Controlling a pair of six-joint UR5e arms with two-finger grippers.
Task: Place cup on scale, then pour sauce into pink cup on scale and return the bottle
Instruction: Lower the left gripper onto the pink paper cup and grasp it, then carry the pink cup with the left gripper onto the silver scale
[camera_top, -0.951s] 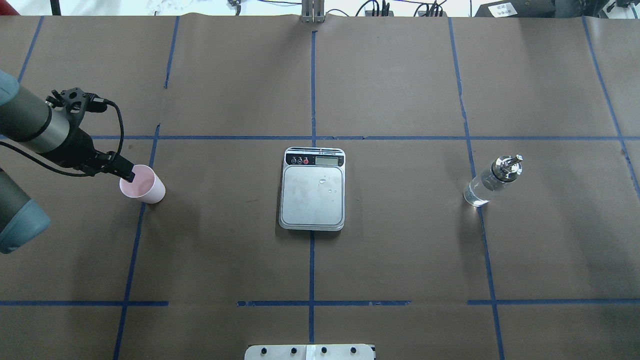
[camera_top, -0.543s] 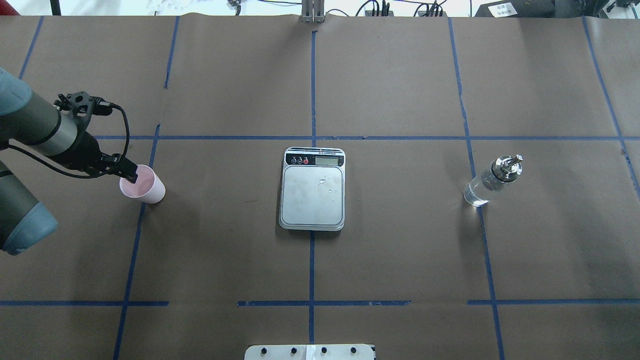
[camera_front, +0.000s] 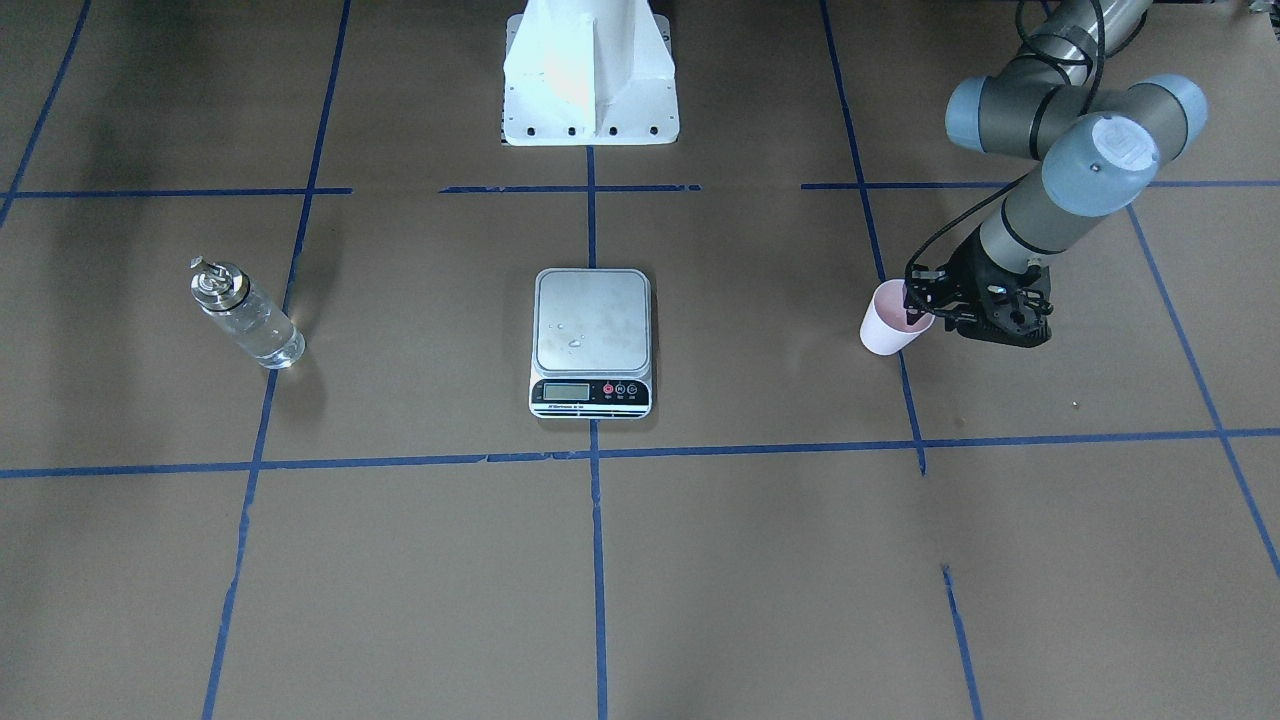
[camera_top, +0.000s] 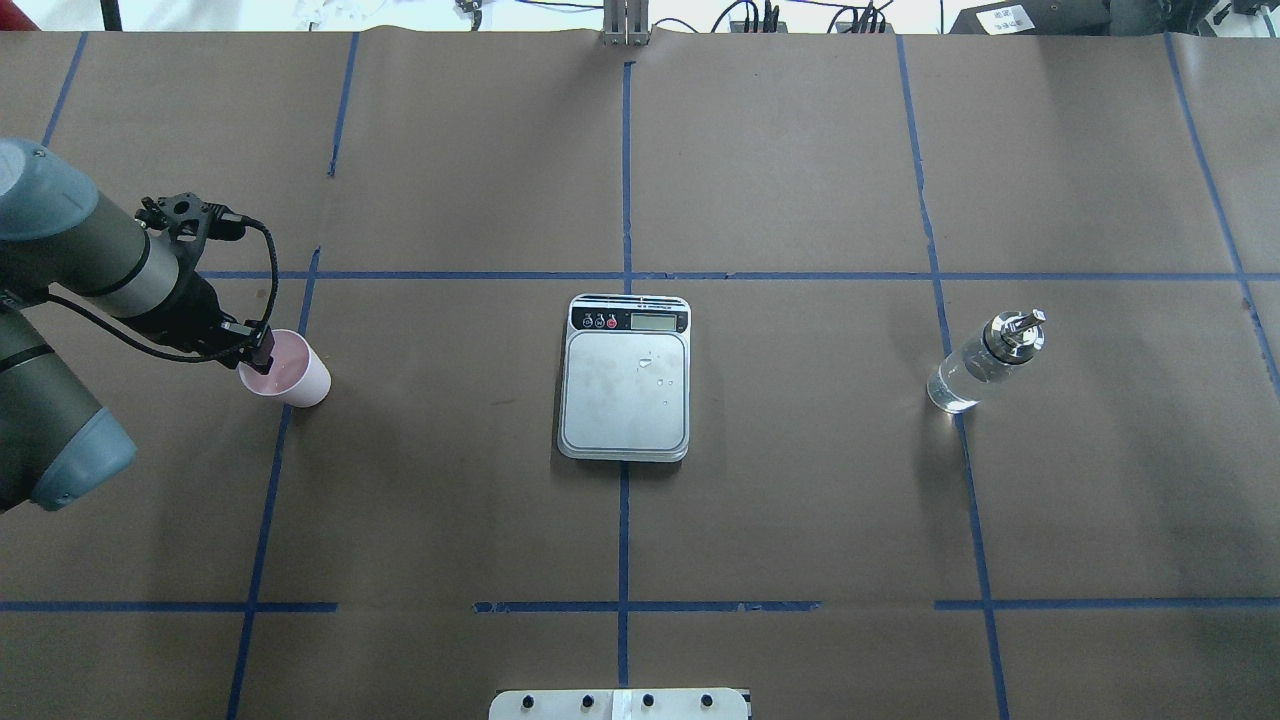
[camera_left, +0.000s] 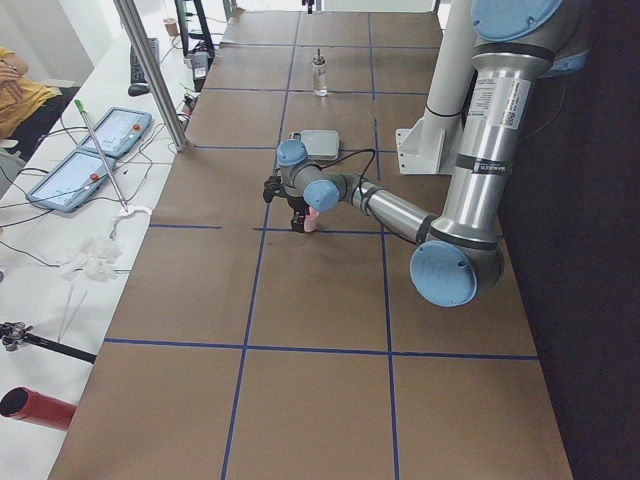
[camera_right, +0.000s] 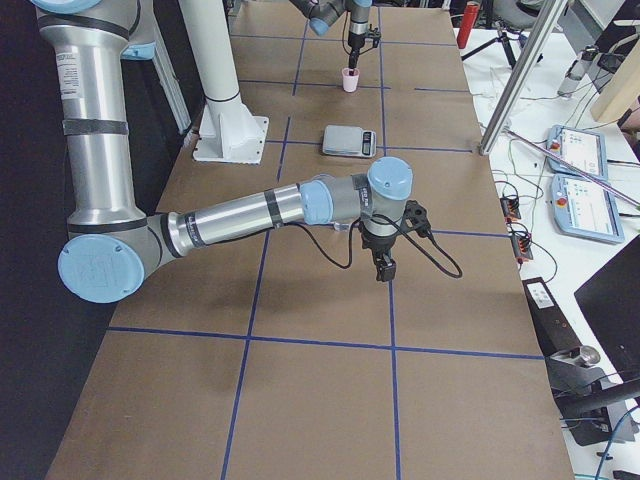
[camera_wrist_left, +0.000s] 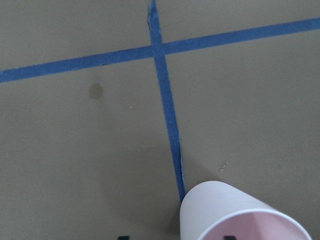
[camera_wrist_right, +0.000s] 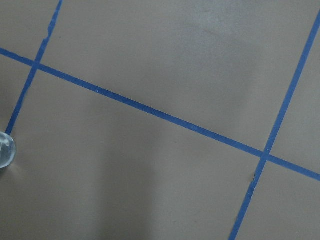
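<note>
Step one: the grasp. Left gripper (camera_top: 262, 356) straddles the rim of the pink cup (camera_top: 292, 378) (one finger inside, one out), not yet clamped. Cup stands on the table (camera_top: 450, 500), well apart from the scale (camera_top: 625, 400). Next: close, lift, carry over. Right gripper (camera_right: 385, 268): empty, above the table; cannot tell whether open or closed.

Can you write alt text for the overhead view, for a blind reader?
A robot's left gripper is at the rim of a pale pink cup at left. A kitchen scale sits centre; a clear glass bottle stands right.
</note>
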